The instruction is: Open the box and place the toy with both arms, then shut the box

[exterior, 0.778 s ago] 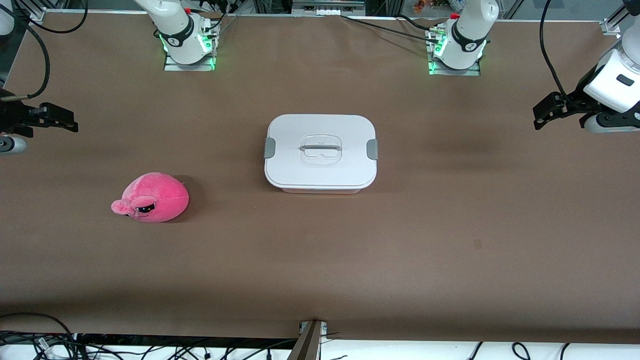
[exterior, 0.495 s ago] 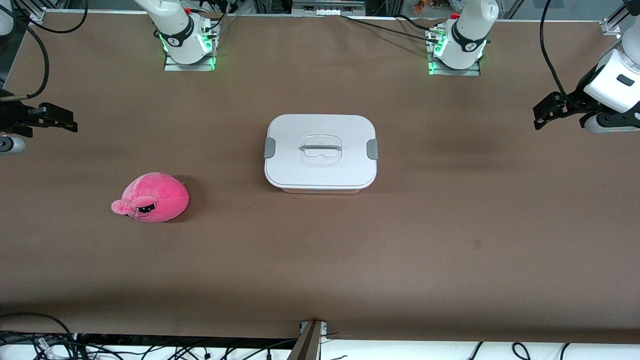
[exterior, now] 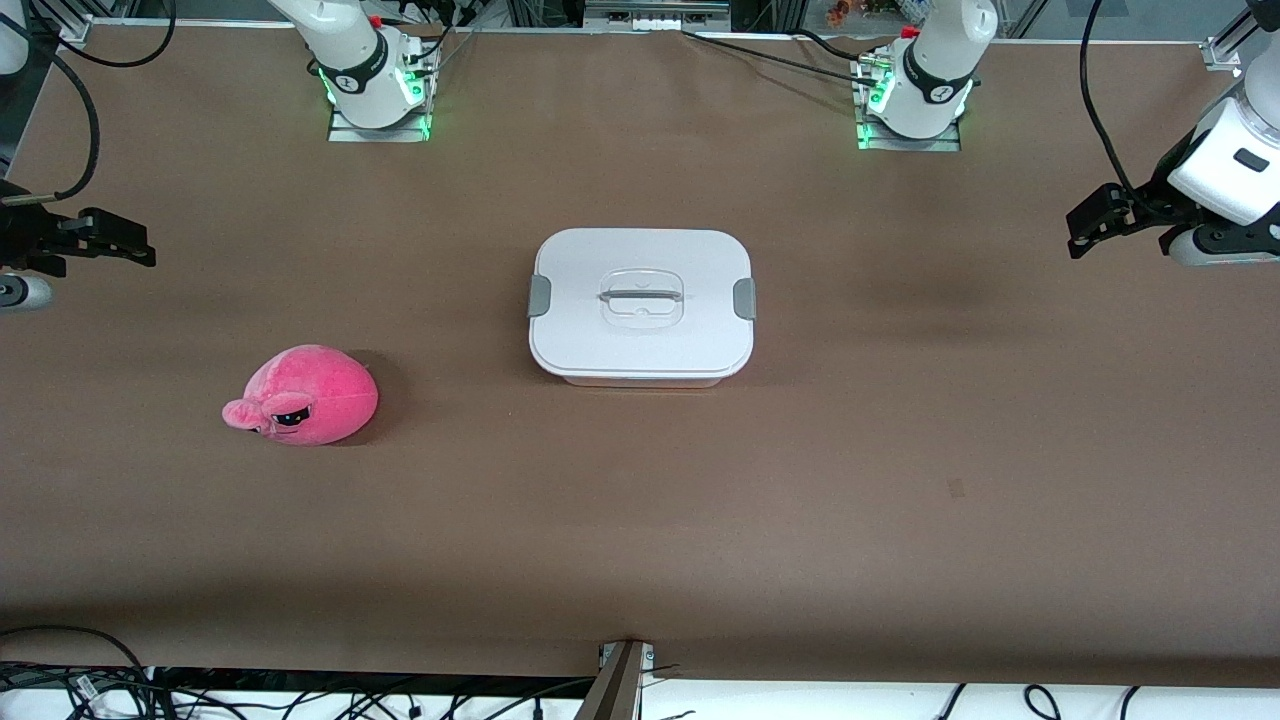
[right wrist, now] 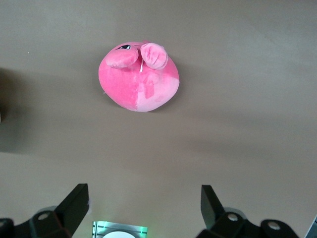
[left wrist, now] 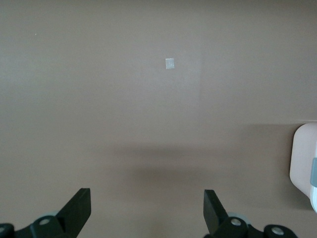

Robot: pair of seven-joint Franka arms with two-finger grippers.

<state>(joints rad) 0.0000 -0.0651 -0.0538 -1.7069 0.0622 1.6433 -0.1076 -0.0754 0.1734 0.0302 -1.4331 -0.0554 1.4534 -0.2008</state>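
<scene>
Start, nothing done: lidded box [exterior: 641, 307] mid-desk, pink plush toy [exterior: 303, 396] toward right arm's end. Left gripper [left wrist: 147, 210] & right gripper [right wrist: 144, 208] spread wide, empty, at desk ends. Next: unclip lid.

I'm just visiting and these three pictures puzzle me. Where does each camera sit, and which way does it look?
Front view: high across the table, facing both arms' bases; shows the box, the toy, the left gripper and right gripper.
Left wrist view: on the left arm, looking down at bare table; its open fingers show, plus the box's edge.
Right wrist view: on the right arm, looking down at the toy; its open fingers show.
Shared: front and right wrist both show the toy.
</scene>
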